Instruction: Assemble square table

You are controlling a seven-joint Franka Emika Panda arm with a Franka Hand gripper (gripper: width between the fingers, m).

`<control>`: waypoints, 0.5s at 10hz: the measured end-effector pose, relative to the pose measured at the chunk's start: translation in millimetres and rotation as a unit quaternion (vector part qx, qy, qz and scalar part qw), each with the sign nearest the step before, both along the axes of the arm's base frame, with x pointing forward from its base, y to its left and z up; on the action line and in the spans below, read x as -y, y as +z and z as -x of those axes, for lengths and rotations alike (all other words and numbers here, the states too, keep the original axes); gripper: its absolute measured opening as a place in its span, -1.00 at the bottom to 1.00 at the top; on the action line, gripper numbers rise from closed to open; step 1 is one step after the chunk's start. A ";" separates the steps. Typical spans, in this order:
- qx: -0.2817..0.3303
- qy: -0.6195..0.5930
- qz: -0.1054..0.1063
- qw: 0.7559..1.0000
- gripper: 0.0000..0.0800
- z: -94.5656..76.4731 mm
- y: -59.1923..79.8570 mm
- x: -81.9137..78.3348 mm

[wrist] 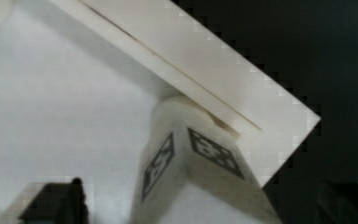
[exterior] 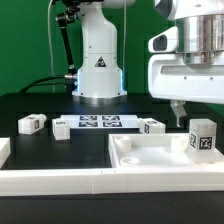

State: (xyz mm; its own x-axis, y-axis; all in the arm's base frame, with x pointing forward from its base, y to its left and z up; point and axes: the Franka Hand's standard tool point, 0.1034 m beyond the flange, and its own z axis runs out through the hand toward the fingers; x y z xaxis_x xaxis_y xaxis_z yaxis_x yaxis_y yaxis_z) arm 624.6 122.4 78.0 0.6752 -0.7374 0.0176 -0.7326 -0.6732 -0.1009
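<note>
Your gripper [wrist: 197,206]: jaws apart, empty.
White tagged block leg [exterior: 203,137] upright on white rimmed square slab [exterior: 150,160], exterior view's lower right.

The square slab [exterior: 150,158] lies lower right in the exterior view, an upright leg [exterior: 203,137] at its near right corner. Behind, the marker board [exterior: 97,122] lies between two loose legs [exterior: 31,123] leftward and a third leg [exterior: 152,126] rightward.
</note>
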 end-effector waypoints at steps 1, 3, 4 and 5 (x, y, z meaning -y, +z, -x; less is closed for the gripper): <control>0.004 0.067 0.014 0.998 0.62 0.1 0.0 -0.4; 0.013 0.162 0.026 0.986 0.62 -1.1 0.3 -2.3; 0.021 0.222 0.032 0.974 0.62 -2.6 0.4 -0.8; 0.023 0.272 0.038 0.961 0.62 -2.7 0.5 -0.7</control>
State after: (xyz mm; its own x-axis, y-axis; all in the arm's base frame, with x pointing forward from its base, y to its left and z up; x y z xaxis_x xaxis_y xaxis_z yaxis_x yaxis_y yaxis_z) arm 627.3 123.1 78.5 0.9578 -0.2708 0.0967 -0.2660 -0.9621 -0.0601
